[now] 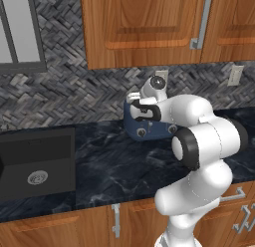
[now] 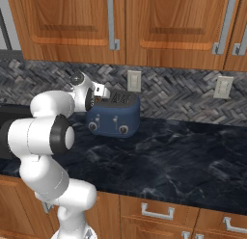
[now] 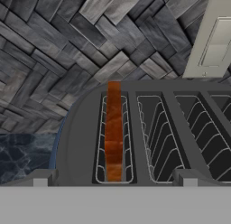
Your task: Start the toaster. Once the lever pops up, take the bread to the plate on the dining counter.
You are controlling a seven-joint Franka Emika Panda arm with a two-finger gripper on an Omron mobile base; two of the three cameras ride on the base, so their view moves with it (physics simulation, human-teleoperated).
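- The toaster (image 2: 116,116) is dark blue and rounded, with two silver knobs on its front; it stands on the black marbled table (image 2: 183,156) against the tiled wall.
- One bread (image 3: 113,133) slice, brown-orange, stands in the leftmost slot.
- The claw (image 3: 115,181) hangs spread wide and empty, just above that slot.

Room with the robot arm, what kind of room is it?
It looks like a kitchen. A dark blue rounded toaster sits on a black marble counter, wooden cabinets hang above a grey herringbone tile wall, and a dark sink is set into the counter.
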